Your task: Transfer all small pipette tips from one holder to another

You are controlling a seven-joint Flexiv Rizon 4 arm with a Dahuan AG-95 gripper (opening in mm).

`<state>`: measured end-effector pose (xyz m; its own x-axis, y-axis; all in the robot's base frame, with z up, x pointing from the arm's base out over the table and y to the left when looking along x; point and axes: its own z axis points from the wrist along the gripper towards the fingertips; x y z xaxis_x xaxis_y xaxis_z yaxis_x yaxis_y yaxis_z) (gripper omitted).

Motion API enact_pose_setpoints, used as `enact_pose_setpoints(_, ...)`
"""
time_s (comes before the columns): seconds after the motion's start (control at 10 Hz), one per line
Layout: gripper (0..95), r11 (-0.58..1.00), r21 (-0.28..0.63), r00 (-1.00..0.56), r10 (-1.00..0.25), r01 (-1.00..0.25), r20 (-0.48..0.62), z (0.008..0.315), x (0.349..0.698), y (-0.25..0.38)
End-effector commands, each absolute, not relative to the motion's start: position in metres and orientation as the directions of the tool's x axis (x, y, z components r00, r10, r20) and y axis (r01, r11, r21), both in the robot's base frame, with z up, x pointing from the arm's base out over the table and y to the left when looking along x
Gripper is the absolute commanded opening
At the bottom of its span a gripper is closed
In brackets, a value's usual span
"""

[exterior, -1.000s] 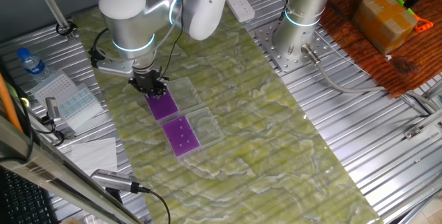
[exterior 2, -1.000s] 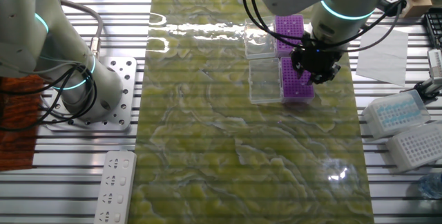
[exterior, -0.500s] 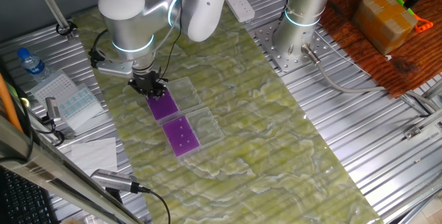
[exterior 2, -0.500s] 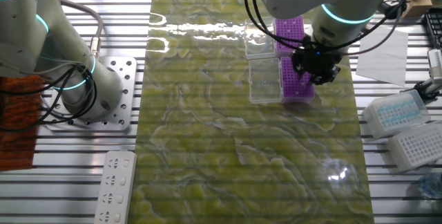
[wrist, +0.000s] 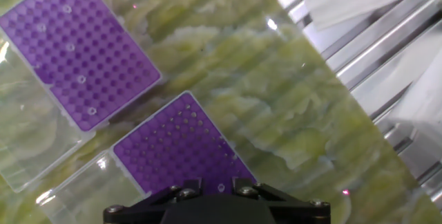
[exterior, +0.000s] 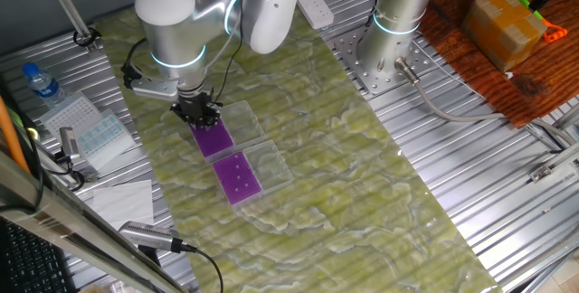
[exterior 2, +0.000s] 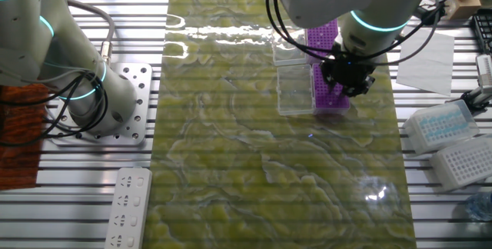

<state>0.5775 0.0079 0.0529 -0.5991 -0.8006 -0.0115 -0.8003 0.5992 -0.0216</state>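
A: What is the arm doing over the green mat (exterior: pixel 362 166)?

B: The arm is hanging its gripper (exterior: pixel 198 112) low over the edge of one purple rack (exterior: pixel 211 137). In the hand view that rack (wrist: pixel 181 155) is lying right under the fingers, its near edge running beneath the gripper body (wrist: pixel 219 207). The other purple rack (wrist: pixel 76 48) is sitting ahead of the fingers and off to one side, just apart from the first.

A: Why two racks side by side?

B: Probably to keep each carry short. Each rack is resting in an open clear case (exterior 2: pixel 295 95), lid folded flat beside it, so the fingers are getting an unobstructed drop from above.

A: And the small pipette tips?

B: The small pipette tips (wrist: pixel 70 47) are showing as a few pale dots spread across the farther rack. One pale dot (wrist: pixel 221 188) is also sitting in the near rack, close by the fingers; that may be a tip already seated, though it is too small to be sure.

A: Are the fingers holding anything?

B: That cannot be told. The fingertips are hidden below the body in the hand view, and both fixed views are showing only a dark block. Whether a tip is pinched is unclear.
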Motion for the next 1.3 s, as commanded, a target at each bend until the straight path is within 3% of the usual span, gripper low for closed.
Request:
enact_pose_setpoints(0.1, 0.0, 0.6, -0.021, -0.599, -0.8, -0.8, -0.021, 0.051, 0.578, 0.006)
enact_pose_setpoints(0.5, 0.0, 0.605, -0.021, -0.604, -0.796, -0.796, -0.021, 0.05, 0.578, 0.006)
enact_pose_setpoints(1.1, 0.0, 0.65, 0.017, -0.649, -0.76, -0.76, 0.031, 0.098, 0.569, 0.025)
enact_pose_setpoints(1.3, 0.0, 0.669, 0.022, -0.668, -0.743, -0.743, 0.035, 0.102, 0.57, 0.034)
